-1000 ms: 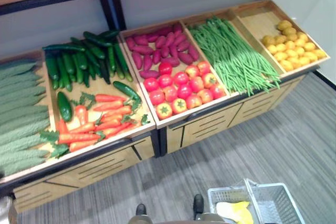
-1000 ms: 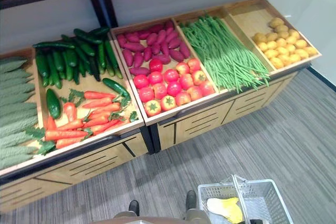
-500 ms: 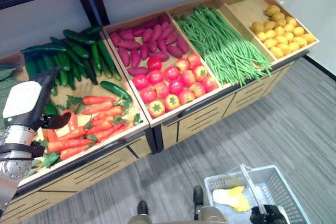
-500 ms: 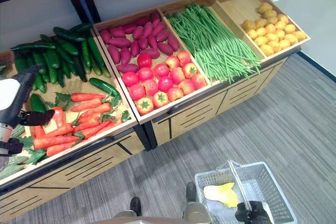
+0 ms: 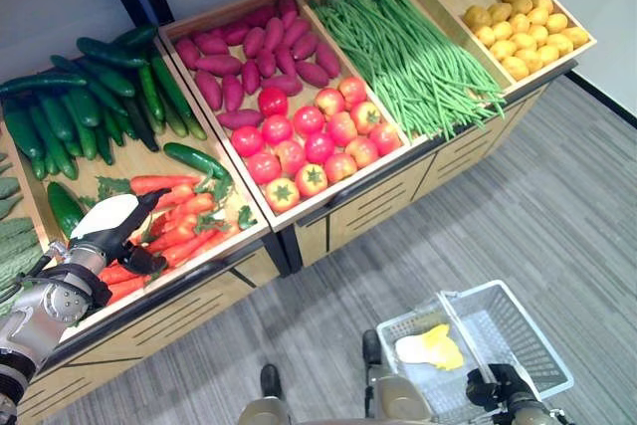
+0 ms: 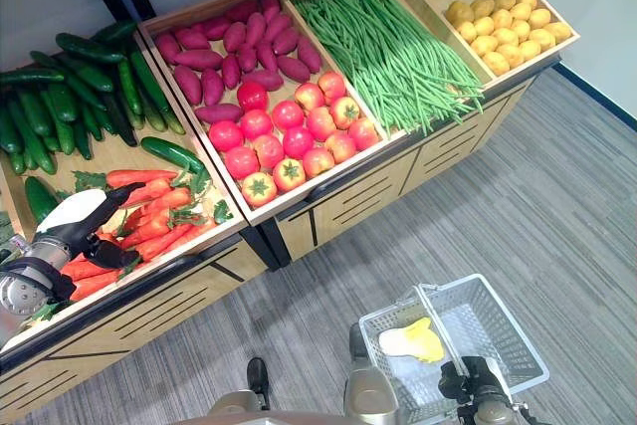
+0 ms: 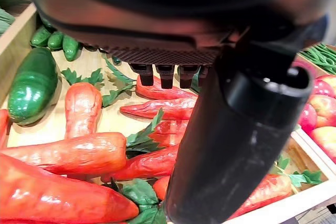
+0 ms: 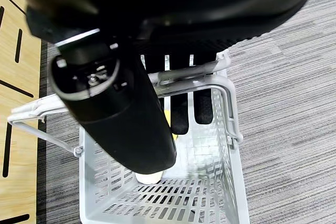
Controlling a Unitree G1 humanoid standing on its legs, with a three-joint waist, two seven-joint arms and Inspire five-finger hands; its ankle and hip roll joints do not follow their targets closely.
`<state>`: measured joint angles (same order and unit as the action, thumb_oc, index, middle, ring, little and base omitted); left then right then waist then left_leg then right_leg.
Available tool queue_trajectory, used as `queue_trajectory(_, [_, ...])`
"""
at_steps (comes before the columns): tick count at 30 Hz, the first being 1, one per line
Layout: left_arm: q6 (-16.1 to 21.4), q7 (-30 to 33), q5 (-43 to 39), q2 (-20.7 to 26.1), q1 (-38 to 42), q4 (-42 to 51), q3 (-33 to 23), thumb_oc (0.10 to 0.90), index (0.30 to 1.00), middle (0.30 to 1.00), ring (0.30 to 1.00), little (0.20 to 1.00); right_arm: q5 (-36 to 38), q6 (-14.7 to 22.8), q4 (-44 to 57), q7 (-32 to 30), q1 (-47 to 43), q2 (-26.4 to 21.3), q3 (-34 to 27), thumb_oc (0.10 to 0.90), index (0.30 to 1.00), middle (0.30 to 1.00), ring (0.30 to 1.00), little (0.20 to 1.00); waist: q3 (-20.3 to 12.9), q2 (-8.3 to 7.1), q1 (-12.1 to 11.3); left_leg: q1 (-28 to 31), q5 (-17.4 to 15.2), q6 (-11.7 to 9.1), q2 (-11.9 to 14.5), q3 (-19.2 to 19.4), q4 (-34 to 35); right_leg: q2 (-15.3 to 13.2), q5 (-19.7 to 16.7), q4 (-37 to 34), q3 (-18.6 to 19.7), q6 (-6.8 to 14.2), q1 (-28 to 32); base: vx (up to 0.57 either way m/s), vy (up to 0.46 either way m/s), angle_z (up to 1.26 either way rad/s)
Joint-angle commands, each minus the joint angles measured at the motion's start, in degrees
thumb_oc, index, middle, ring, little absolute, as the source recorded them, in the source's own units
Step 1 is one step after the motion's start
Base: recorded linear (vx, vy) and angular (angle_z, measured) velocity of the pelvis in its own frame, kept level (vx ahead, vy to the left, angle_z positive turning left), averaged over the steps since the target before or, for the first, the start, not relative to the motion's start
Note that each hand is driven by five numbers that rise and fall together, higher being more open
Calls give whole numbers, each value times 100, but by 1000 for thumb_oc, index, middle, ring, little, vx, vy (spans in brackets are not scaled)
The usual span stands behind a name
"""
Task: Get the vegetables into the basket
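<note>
Left robot hand (image 5: pixel 111 231) hovers over the carrots (image 5: pixel 174 216) in the front-left bin of the bench (image 6: pixel 328 208), fingers relaxed and spread, holding nothing. Right robot hand (image 8: pixel 181 100) is curled round the basket (image 5: pixel 537 340) handle (image 8: pixel 191 76), basket down by the floor. Carrots look stiff, smooth, light; likely best pinched mid-body, clear of the leafy tops. Left wrist view shows the fingertips (image 7: pixel 167 74) clear of the carrots; eye views can't settle that gap.
</note>
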<state>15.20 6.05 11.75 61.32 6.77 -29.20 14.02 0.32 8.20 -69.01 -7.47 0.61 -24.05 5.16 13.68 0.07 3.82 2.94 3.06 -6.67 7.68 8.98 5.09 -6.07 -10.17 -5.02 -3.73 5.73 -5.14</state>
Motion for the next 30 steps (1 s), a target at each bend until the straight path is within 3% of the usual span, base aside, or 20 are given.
queue_trajectory(1, [49,369,-11,445,855,-32,-442,900,1000,1000,1000,1000,-29,221,35,-186,-139,-354,74,400,300,300,300,300,-93,-211,27,-289,-41,10,-110,-196,-9,-472,338,8,-99,612,244,-67,23,2])
queue_trajectory(5, [-26,390,96,428,1134,-128,-194,900,1000,1000,1000,1000,-14,195,24,-205,-196,-366,105,400,300,300,300,300,9,-220,47,-408,10,15,-110,-201,-9,-469,304,27,-72,604,102,-25,12,2])
queue_trajectory(6, [-73,373,238,446,1221,-145,-49,649,649,649,649,649,-3,182,4,-204,-242,-387,114,400,300,300,300,300,54,-215,59,-449,23,26,-114,-204,-9,-467,291,36,-43,602,52,0,0,0])
queue_trajectory(7, [-72,376,238,444,1246,-155,-26,543,500,500,500,500,-3,183,3,-204,-240,-385,106,400,300,300,300,300,53,-215,50,-453,24,26,-113,-203,-9,-466,291,37,-42,602,48,0,0,0])
queue_trajectory(8, [-121,321,459,460,1420,-224,250,400,300,300,300,300,4,169,12,-204,-292,-395,132,400,300,300,300,300,94,-219,58,-494,36,29,-116,-189,-9,-466,276,44,-20,605,-13,-12,15,-4])
queue_trajectory(16, [-269,410,940,318,1744,-678,693,400,300,300,300,300,-31,153,-101,-215,-419,-391,255,400,300,300,300,300,128,-247,88,-493,33,31,-103,-142,-9,-449,290,40,56,600,-50,3,9,-3])
queue_trajectory(22, [-396,586,1163,164,1803,-911,691,400,300,300,300,300,-53,142,-149,-256,-440,-369,290,400,300,300,300,300,137,-252,88,-445,17,32,-100,-128,-9,-451,307,39,69,587,-9,2,2,-1])
queue_trajectory(26, [-433,612,1240,242,1825,-840,649,400,300,300,300,300,-53,144,-160,-271,-427,-369,272,400,300,300,300,300,123,-240,78,-423,1,34,-109,-125,-9,-457,315,34,62,589,19,2,2,-1])
queue_trajectory(30, [-370,631,1278,656,1951,-486,616,400,300,300,300,300,-69,145,-176,-271,-390,-395,230,400,300,300,300,300,66,-183,64,-348,-30,35,-113,-125,-9,-485,335,30,36,600,98,0,0,0])
